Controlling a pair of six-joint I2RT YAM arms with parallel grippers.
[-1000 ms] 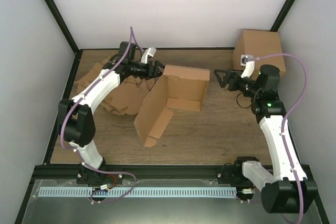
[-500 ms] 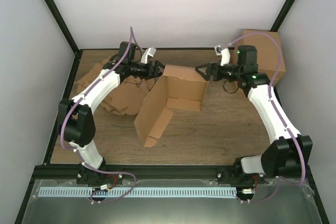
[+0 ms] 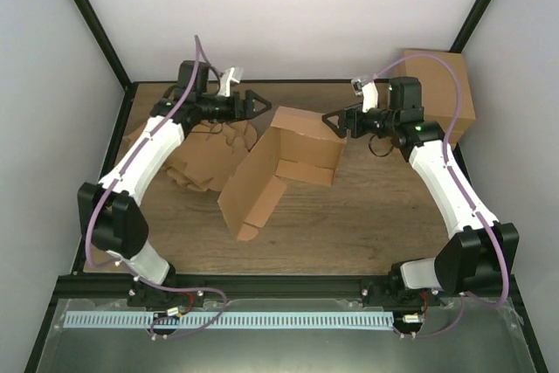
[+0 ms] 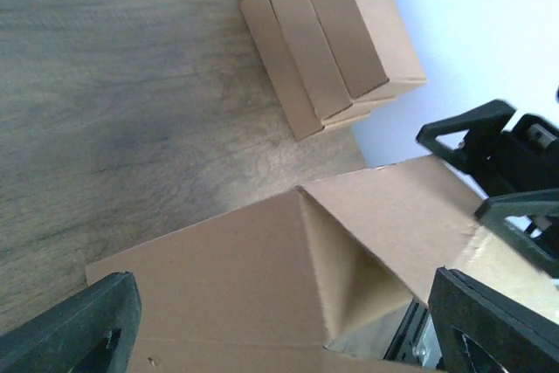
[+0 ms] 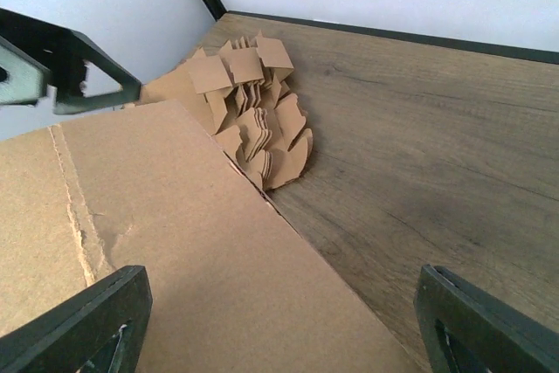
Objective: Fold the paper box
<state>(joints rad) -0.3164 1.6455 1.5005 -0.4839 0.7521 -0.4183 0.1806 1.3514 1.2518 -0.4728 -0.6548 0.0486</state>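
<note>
one paper box (image 3: 301,141) | left gripper (image 3: 259,100) wide, empty | right gripper (image 3: 332,121) wide, empty | one blank heap (image 3: 196,162) | one box stack (image 3: 437,85)

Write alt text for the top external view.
A half-folded paper box stands open on a wooden table. The left gripper and right gripper flank its far wall, jaws open. A heap of cardboard blanks lies left; stacked boxes far right.
</note>
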